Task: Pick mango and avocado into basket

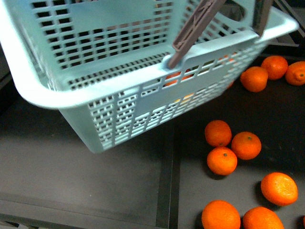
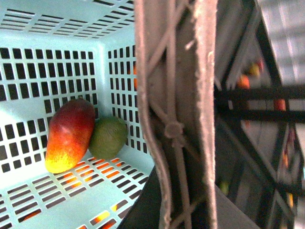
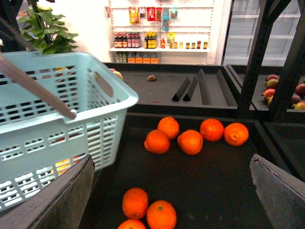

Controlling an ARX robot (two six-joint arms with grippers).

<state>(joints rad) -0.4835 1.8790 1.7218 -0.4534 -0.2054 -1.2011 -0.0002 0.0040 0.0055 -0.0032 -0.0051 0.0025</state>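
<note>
The turquoise basket [image 1: 95, 71] hangs tilted in the air and fills the upper front view. Its brown handle [image 1: 195, 28] runs up out of frame. In the left wrist view the handle [image 2: 176, 119] fills the middle, and my left gripper is shut on it; the fingers themselves are hidden. Inside the basket [image 2: 43, 71] the red and yellow mango [image 2: 69, 136] lies on the slotted bottom, touching the green avocado [image 2: 108, 137]. My right gripper [image 3: 174, 191] is open and empty over a dark shelf, with the basket [image 3: 57, 124] beside it.
Several loose oranges [image 1: 233, 148] lie on the dark shelf under and to the right of the basket, also in the right wrist view [image 3: 190, 140]. A grey divider [image 1: 167, 181] splits the shelf. Black rack posts [image 3: 255, 57] and far store shelves stand behind.
</note>
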